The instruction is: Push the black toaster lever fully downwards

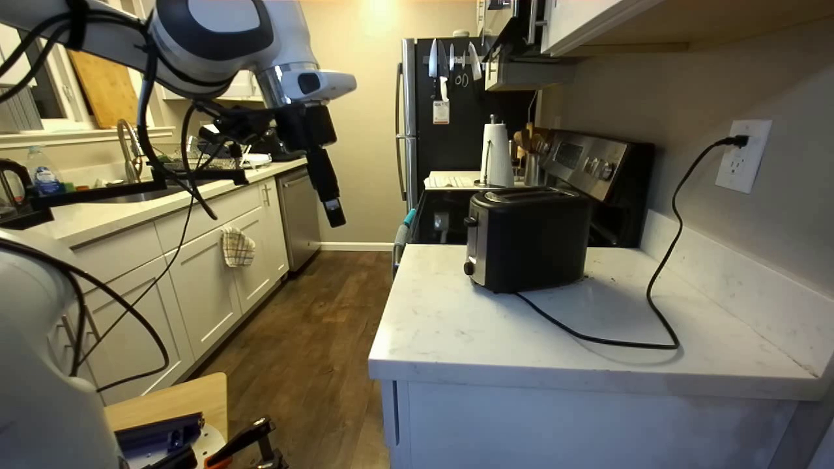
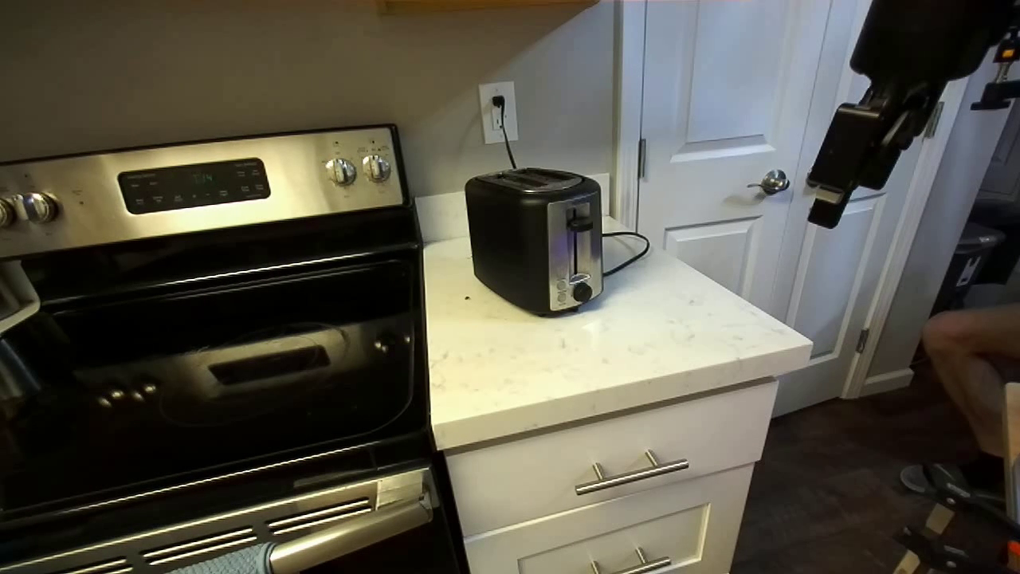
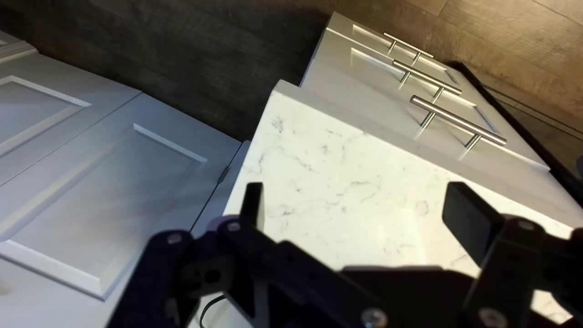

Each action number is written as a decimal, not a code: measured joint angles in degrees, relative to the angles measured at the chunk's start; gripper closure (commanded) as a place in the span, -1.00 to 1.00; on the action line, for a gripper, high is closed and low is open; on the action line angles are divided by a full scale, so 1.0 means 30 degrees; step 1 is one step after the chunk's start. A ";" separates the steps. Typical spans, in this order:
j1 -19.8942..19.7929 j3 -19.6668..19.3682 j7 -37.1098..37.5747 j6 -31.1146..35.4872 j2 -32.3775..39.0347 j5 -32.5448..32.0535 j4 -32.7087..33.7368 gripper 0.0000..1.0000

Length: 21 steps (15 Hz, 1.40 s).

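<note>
The black toaster (image 1: 531,241) stands upright on the white counter in both exterior views (image 2: 510,247). Its silver end face has a vertical slot with the small black lever (image 2: 580,225) near the slot's top; the lever also shows in profile in an exterior view (image 1: 470,221). A round black knob (image 2: 582,292) sits below it. My gripper (image 1: 334,215) hangs in the air, apart from the toaster, on the side its lever end faces; it also shows in an exterior view (image 2: 829,209). In the wrist view the gripper (image 3: 357,205) is open and empty above the counter. The toaster's body is not visible there.
The counter (image 2: 510,383) has a front edge above drawers with bar handles (image 3: 457,120). A stove (image 2: 239,343) adjoins the counter. The toaster's cord (image 1: 606,340) runs across the counter to a wall outlet (image 1: 743,156). A door (image 2: 717,143) stands beyond; a person's leg (image 2: 968,351) shows.
</note>
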 measured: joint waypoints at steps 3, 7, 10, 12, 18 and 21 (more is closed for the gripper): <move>0.0039 -0.0051 0.0000 0.0000 0.0000 0.0000 0.0000 -1.00; 0.0036 -0.0145 0.0000 0.0061 0.0007 0.0000 0.0000 -1.00; 0.0041 -0.0155 0.0000 0.0833 0.0114 0.0000 0.0013 -1.00; 0.0079 -0.0094 0.0000 0.1377 0.0237 0.0000 0.0083 -1.00; 0.0392 0.0023 0.0000 0.2467 0.0465 0.0000 0.0170 -0.11; 0.0461 0.0068 0.0000 0.3512 0.0698 0.0000 0.0188 0.28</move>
